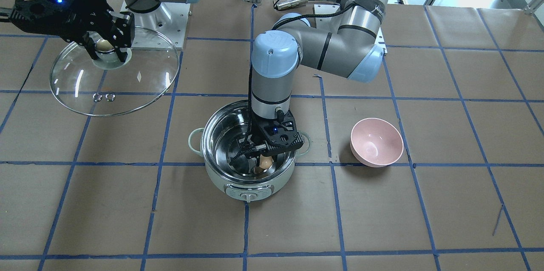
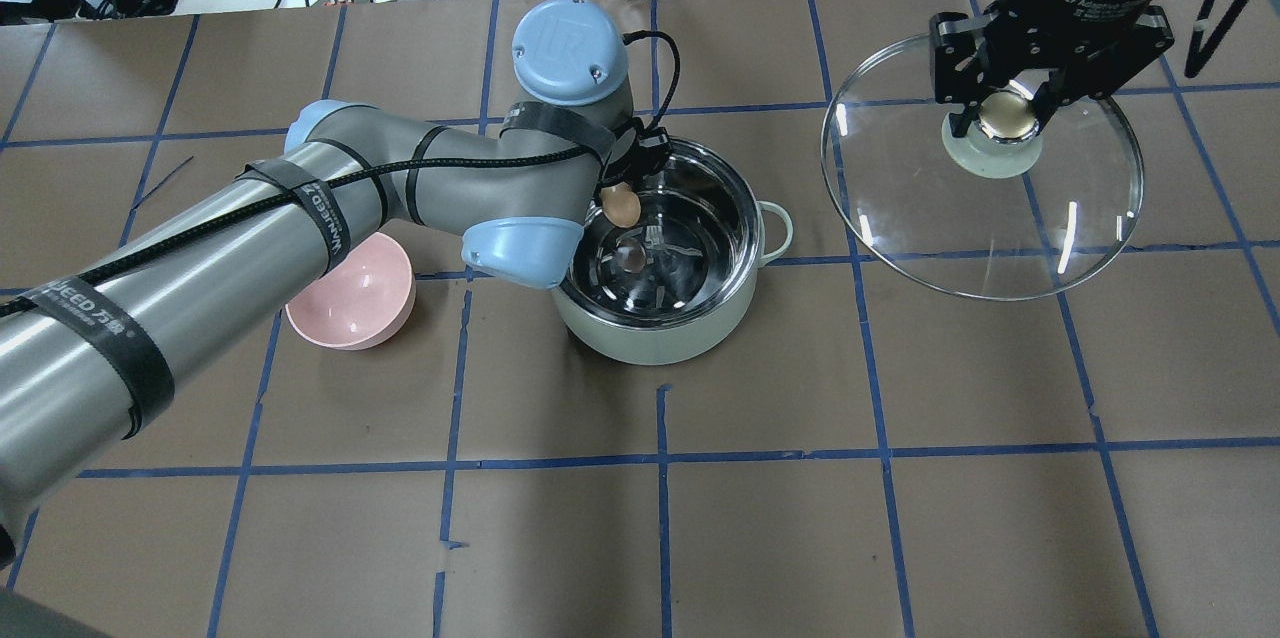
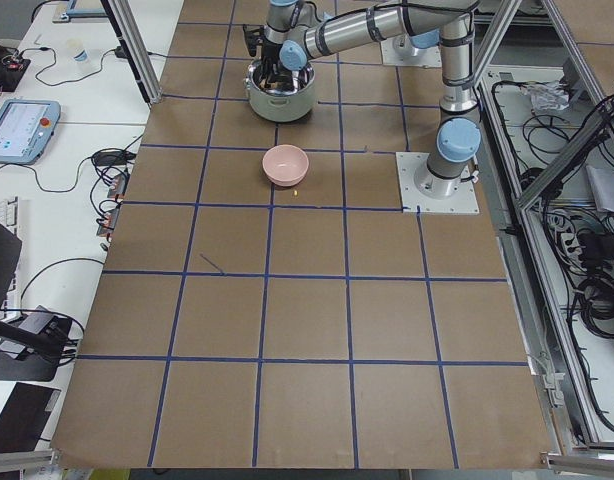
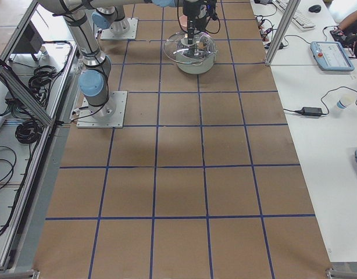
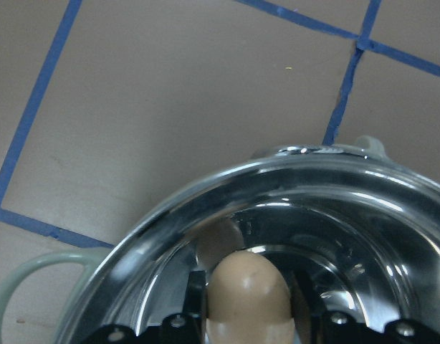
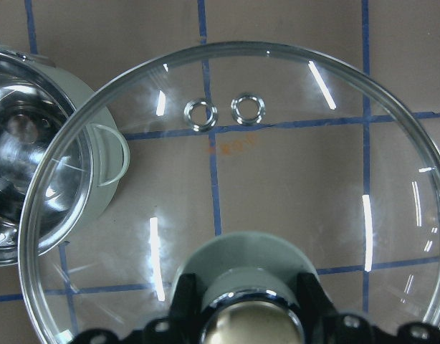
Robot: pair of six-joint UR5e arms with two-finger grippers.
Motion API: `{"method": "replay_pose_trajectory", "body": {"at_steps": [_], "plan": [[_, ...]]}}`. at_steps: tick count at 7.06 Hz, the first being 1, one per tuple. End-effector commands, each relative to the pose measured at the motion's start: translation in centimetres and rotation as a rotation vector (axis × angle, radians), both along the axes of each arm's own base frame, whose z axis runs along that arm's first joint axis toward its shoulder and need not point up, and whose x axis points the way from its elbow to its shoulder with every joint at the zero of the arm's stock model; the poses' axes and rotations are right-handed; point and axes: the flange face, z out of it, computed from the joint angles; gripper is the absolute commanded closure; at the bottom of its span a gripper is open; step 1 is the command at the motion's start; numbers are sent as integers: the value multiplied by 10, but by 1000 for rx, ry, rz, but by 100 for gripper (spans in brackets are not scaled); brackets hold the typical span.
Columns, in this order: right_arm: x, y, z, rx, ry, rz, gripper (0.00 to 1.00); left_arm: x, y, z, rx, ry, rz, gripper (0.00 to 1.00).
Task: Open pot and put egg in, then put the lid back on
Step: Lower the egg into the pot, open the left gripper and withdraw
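Note:
The mint-green pot (image 1: 248,186) stands open at the table's middle; its steel inside (image 2: 680,258) shows. My left gripper (image 1: 266,156) is shut on the brown egg (image 1: 266,162) and holds it inside the pot's rim, above the bottom. The egg also shows in the overhead view (image 2: 621,206) and in the left wrist view (image 5: 247,294). My right gripper (image 2: 1005,113) is shut on the gold knob (image 2: 1006,116) of the glass lid (image 2: 1000,228). It holds the lid level in the air, off to the side of the pot. The lid (image 6: 277,179) fills the right wrist view.
An empty pink bowl (image 1: 376,141) sits on the table beside the pot, on my left arm's side. It also shows in the overhead view (image 2: 350,293). Brown paper with blue tape lines covers the table (image 2: 800,518).

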Motion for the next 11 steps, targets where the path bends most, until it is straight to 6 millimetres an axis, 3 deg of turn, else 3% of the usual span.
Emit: {"method": "replay_pose_trajectory", "body": {"at_steps": [1,2,3,4,6,7,8,9,11], "plan": [[-1,3,-3,27,4,17,94,-2,-4,1,-29,9,-4,82],[-1,3,-3,29,4,17,94,-3,-6,-2,-41,13,-6,66],[-3,3,-2,29,13,25,94,-2,-6,-2,-43,8,-6,34],[-1,5,3,14,7,25,94,-3,-3,7,-51,11,-14,9],[6,-6,10,-2,0,39,94,7,9,56,-80,22,-6,0],[13,-32,3,12,-2,45,94,22,14,77,-68,17,10,0],[38,-59,-17,41,0,86,94,49,18,95,-22,-9,2,0],[75,-71,-39,31,1,123,95,81,24,118,13,-31,-20,0],[160,-93,-101,27,-26,137,95,135,48,155,114,-69,-99,0]]}}
